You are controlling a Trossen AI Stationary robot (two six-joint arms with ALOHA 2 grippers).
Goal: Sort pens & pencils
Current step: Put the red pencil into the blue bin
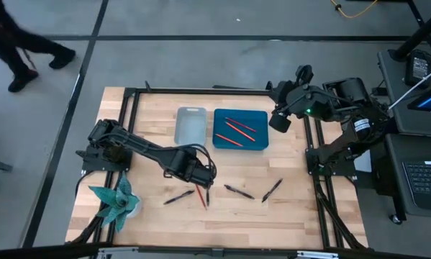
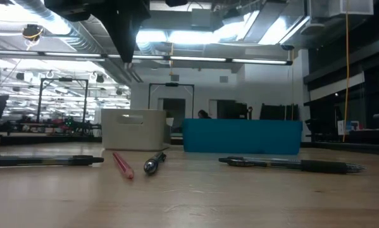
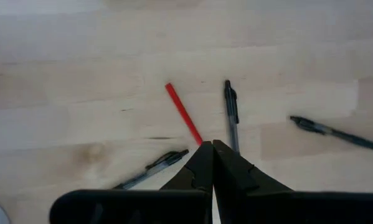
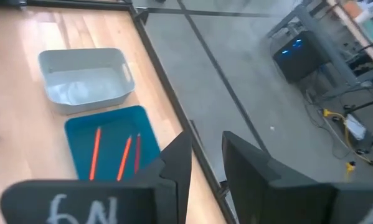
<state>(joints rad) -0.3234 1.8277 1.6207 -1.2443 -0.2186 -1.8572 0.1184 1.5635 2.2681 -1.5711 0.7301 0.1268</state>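
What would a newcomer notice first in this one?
The left gripper, fingers shut, points down over a red pencil among black pens near the table's front edge. Behind them sit a blue bin holding red pencils and an empty grey bin. The right gripper waits, open and empty, by the blue bin's right side.

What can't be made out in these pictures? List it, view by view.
- Low view: contents of the blue bin and grey bin, hidden by their walls.
- Left wrist view: near end of the red pencil, hidden behind the shut left claw.
- Right wrist view: blue bin's near edge, covered by the right claw.
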